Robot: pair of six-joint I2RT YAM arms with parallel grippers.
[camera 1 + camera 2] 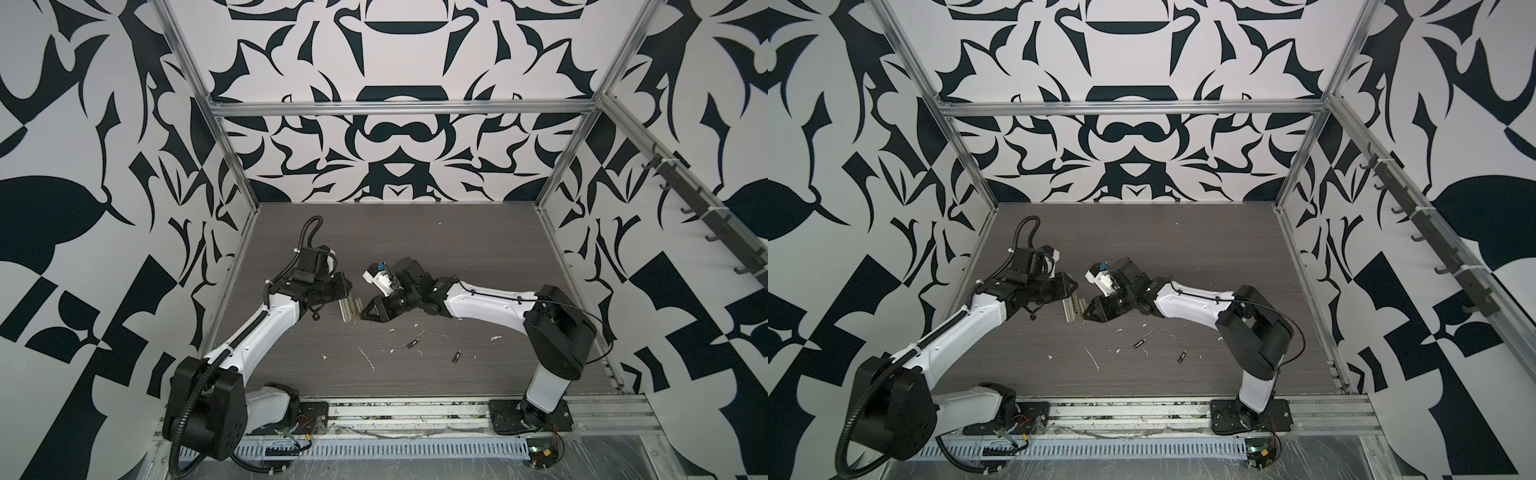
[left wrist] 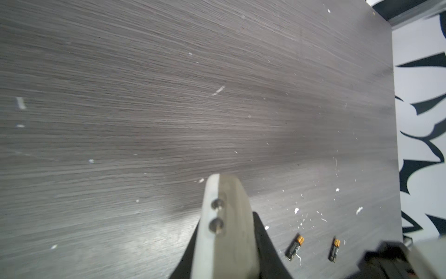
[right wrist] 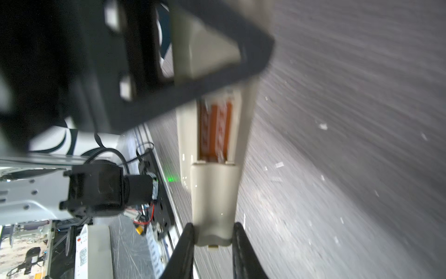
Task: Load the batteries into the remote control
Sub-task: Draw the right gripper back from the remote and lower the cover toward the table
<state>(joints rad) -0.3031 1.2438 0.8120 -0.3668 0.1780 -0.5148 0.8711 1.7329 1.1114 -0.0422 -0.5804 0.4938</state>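
The remote control [image 1: 348,309] hangs just above the table between my two grippers, left of centre. My left gripper [image 1: 346,294] is shut on one end; in the left wrist view the remote control [image 2: 224,212] shows edge-on between the black fingers [image 2: 261,232]. My right gripper [image 3: 213,232] is shut on the slid-back battery cover [image 3: 213,193] at the other end. The beige back faces the right wrist camera, and the open compartment [image 3: 214,130] shows an orange inside. Two batteries [image 1: 413,343] [image 1: 456,356] lie loose on the table, nearer the front; they also show as batteries [image 2: 295,246] [image 2: 334,249] in the left wrist view.
White scraps of debris [image 1: 368,359] are scattered over the dark wood-grain table [image 1: 457,257]. Patterned walls and aluminium posts [image 1: 557,174] close in the sides and back. A metal rail [image 1: 415,411] with both arm bases runs along the front edge.
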